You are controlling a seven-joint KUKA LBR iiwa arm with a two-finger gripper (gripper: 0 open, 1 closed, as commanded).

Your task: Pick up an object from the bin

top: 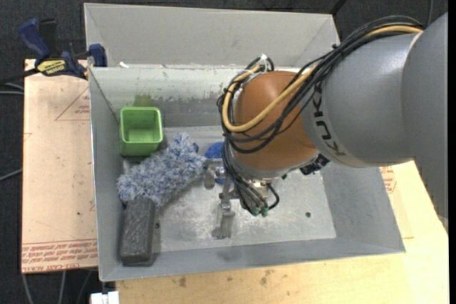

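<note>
My gripper (pixel 223 226) hangs below the arm's wrist over the bare bin floor, near the front middle of the bin. A fluffy blue-grey duster head (pixel 160 171) lies just to its left, its near end close to the gripper's upper part. A small blue thing (pixel 214 151) peeks out behind the duster, partly hidden by the wrist. I see nothing held in the gripper.
A green square cup (pixel 140 130) stands by the left wall at the back. A dark grey oblong sponge block (pixel 137 230) lies in the front left corner. The arm and its orange cover hide the bin's middle right; bare floor shows at the front right.
</note>
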